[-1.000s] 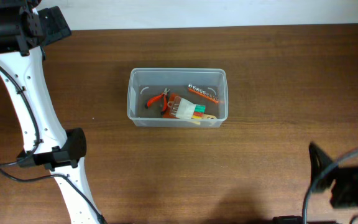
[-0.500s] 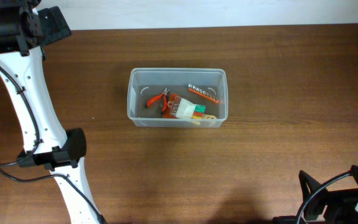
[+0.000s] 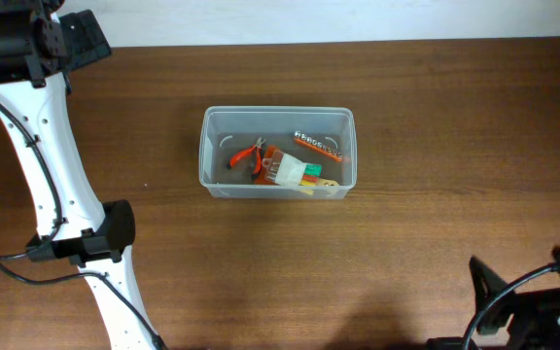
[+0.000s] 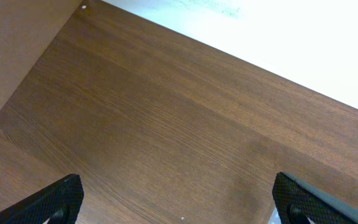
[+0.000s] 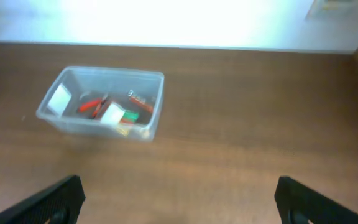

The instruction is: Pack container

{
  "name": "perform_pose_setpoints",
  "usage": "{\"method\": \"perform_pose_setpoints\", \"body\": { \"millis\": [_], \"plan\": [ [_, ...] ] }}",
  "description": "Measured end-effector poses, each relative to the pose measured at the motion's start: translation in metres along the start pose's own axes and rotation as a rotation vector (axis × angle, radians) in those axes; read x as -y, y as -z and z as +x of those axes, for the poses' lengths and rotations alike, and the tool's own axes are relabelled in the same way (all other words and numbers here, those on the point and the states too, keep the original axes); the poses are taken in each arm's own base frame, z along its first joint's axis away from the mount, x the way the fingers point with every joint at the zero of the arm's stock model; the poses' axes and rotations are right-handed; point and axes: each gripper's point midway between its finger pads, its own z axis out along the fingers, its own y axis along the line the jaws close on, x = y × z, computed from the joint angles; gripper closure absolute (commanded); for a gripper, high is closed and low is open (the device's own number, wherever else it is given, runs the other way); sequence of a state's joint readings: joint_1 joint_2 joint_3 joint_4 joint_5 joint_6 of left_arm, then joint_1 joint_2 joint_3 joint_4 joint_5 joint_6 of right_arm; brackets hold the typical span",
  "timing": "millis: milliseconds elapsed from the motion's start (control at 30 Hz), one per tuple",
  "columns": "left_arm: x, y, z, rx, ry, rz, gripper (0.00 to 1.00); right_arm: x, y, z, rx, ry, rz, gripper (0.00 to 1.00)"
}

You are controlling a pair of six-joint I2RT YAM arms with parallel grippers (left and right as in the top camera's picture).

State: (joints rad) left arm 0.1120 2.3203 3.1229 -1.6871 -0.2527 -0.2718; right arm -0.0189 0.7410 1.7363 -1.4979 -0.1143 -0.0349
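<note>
A clear plastic container (image 3: 205,160) sits on the dark wooden tabletop (image 3: 436,117), about midway between the left and right edges and nearer the far edge than the near one. Its long sides run parallel to that far edge. On its bottom lie orange-handled pliers (image 3: 245,156) at the left and a narrow orange strip (image 3: 319,146) studded with small metal pieces at the back right. A white block (image 3: 288,171) with green and yellow parts lies toward the front — the pieces overlap in a loose heap.

Both arms are well apart from the container. The white left arm (image 3: 42,165) reaches along the left edge, and the left claw (image 4: 179,202) hangs over bare wood at the far-left corner, its jaws spread wide and holding nothing. The right arm (image 3: 538,301) is at the near-right corner. The right claw (image 5: 179,199) — also spread wide and empty — faces across the tabletop toward the container, which appears small and slightly blurred in the right wrist view.
</note>
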Motion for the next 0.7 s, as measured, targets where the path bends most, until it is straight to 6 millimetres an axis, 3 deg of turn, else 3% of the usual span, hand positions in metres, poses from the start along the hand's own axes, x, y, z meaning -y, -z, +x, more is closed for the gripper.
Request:
{"method": "perform_pose_setpoints", "body": {
  "millis": [133,300,400,700],
  "plan": [
    [0.000,0.000,0.000,0.000,0.000,0.000,0.01,0.007,-0.003,-0.009,0.149,0.063,0.050,0.01],
    [0.000,0.000,0.000,0.000,0.000,0.000,0.01,0.009,-0.015,0.013,0.280,0.116,0.076,0.01],
    [0.000,0.000,0.000,0.000,0.000,0.000,0.01,0.011,-0.033,0.019,0.365,0.136,0.086,0.01],
    [0.000,0.000,0.000,0.000,0.000,0.000,0.01,0.016,-0.114,0.044,0.523,0.179,0.065,0.01]
  ]
}}
